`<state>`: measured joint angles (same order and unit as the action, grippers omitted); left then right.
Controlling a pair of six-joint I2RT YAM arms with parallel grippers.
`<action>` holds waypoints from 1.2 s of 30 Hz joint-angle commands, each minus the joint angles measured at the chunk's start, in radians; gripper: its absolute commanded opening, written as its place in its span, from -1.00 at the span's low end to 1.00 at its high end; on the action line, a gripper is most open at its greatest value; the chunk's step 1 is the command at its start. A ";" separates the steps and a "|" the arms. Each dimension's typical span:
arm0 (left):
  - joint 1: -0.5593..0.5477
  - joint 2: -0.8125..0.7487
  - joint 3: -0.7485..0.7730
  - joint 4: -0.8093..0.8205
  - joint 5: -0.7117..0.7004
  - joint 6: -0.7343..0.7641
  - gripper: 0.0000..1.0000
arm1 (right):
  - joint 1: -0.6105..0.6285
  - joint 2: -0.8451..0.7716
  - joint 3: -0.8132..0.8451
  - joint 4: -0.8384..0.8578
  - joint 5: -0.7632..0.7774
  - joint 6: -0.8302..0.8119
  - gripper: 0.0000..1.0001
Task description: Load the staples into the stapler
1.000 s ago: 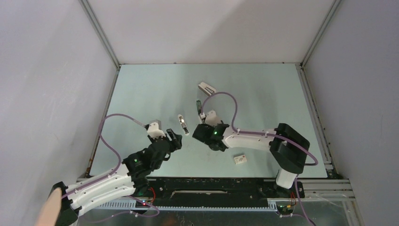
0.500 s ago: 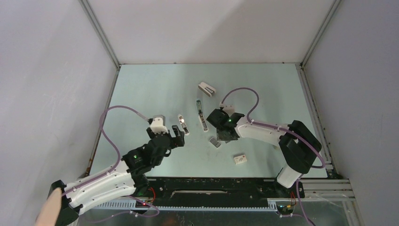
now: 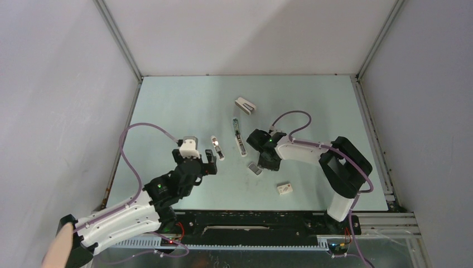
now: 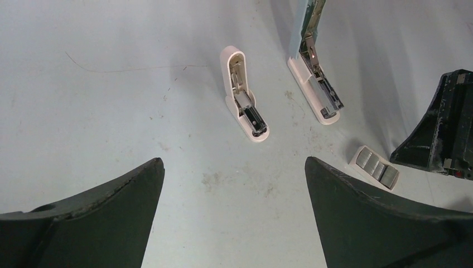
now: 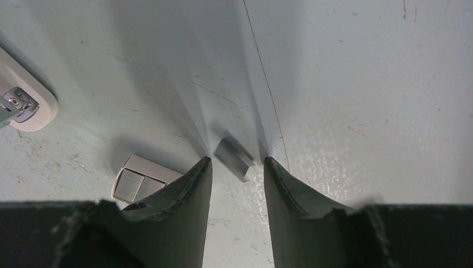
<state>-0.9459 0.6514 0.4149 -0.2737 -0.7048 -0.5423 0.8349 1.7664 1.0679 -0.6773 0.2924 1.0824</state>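
The worktop (image 3: pixel 178 106) is a matt, pale green sheet, scuffed and scratched. Well to the left of the stapler (image 3: pixel 240 138), the left fingers (image 4: pixel 100 218), broad, black and dull, are spread wide with nothing between them. Between them and the stapler lies a short cream stapler (image 4: pixel 244 95) with a rounded end, opened so its bright metal channel shows. The stapler itself is slim, with a pale grey-green arm swung up off a white base, and its steel channel is laid bare. Beyond its green end sits a white wedge-shaped stapler (image 3: pixel 245 105). Just right of its white end lies a shallow cream tray (image 4: pixel 375 166) holding grey metallic pieces side by side. The staples (image 5: pixel 234 158), a small grey metallic block, lie on the worktop just past that tray from the stapler. They sit at the tips of the right fingers (image 5: pixel 178 201), which are black and rough-edged and parted to either side of the block rather than clamped on it. Farther right of the stapler rests a small white cardboard box (image 3: pixel 285 189).
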 commanded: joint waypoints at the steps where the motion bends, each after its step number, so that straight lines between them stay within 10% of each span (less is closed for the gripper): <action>1: 0.006 -0.019 -0.010 0.024 -0.030 0.030 0.99 | -0.006 0.010 -0.002 -0.030 0.028 0.075 -0.17; 25: 0.006 0.008 -0.010 0.087 0.079 -0.005 0.99 | -0.016 -0.038 -0.052 0.072 0.020 -0.164 -0.80; 36: 0.006 0.068 -0.048 0.328 0.285 -0.042 0.99 | -0.043 -0.319 -0.209 0.361 -0.131 -0.319 -0.82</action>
<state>-0.9455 0.7025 0.3897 -0.1268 -0.5266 -0.5682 0.8108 1.5959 0.9070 -0.4858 0.2417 0.8368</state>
